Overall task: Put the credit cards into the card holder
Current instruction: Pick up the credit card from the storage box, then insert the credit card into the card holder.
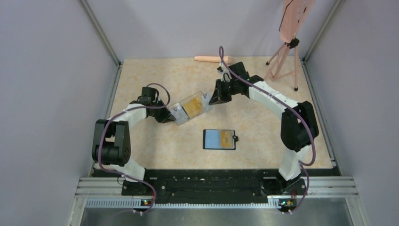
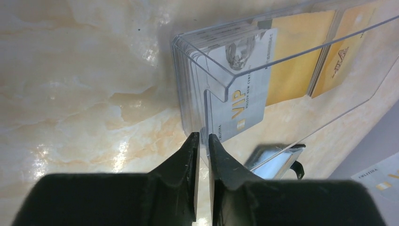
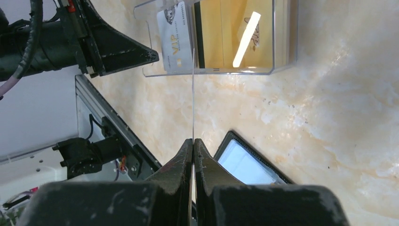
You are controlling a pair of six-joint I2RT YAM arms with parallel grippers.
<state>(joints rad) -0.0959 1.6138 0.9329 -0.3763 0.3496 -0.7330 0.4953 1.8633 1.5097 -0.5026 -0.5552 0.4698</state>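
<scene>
Extraction step, seemingly: left end effector (image 2: 200, 137) pinches the clear box (image 1: 177, 113), right end effector (image 3: 193, 141) clamps a credit card (image 3: 193, 94) edge-on. Next, slot it into the card holder (image 1: 213, 140), lower centre.

The left tool (image 1: 172, 115) and right tool (image 1: 210, 100) flank a clear rectangular plastic box (image 1: 190, 108), barring the middle of the beige marbled table (image 1: 155, 147); bare surface lies open either side of the flat black card holder (image 1: 219, 139) nearer.

Pale lilac walls (image 1: 47, 70), beige marbled tabletop (image 1: 155, 80), pink tripod-mounted panel (image 1: 294, 19) far right.
</scene>
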